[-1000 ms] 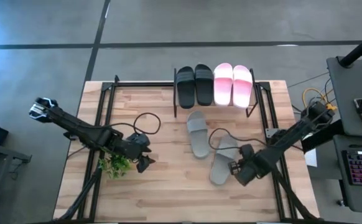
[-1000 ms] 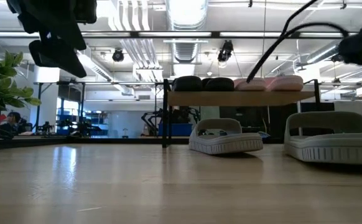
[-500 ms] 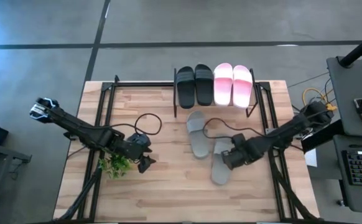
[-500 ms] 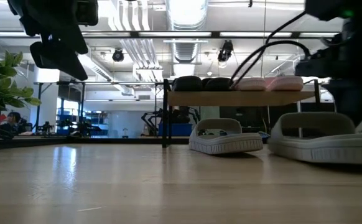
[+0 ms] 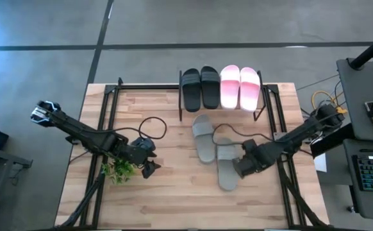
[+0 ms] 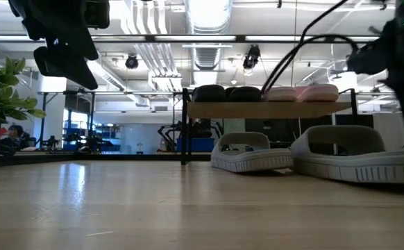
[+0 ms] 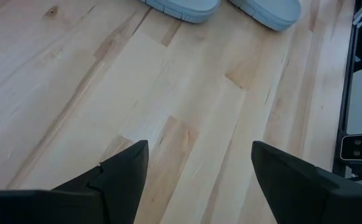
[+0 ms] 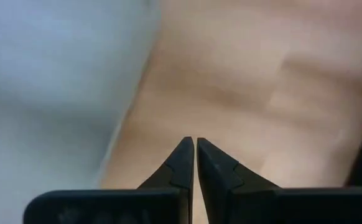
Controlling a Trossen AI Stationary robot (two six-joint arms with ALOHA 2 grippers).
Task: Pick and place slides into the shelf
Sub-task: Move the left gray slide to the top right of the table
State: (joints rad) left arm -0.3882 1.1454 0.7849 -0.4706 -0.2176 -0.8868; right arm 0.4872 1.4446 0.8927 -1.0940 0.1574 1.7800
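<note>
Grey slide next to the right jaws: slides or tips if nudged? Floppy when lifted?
The grey slide lies flat on its broad ribbed sole, so tipping seems unlikely; it would probably skid across the smooth table. The thick sole and arched strap hint at light foam that flexes somewhat.

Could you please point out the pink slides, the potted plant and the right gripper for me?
pink slides [image 5: 240,86], high view, middle of the pair.
potted plant [image 5: 119,170], high view, its leaves.
right gripper [image 8: 190,163], right wrist view, between its fingertips.

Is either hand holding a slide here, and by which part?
Nothing is held. The right hand is shut and empty beside a grey slide; the left hand is open.
</note>
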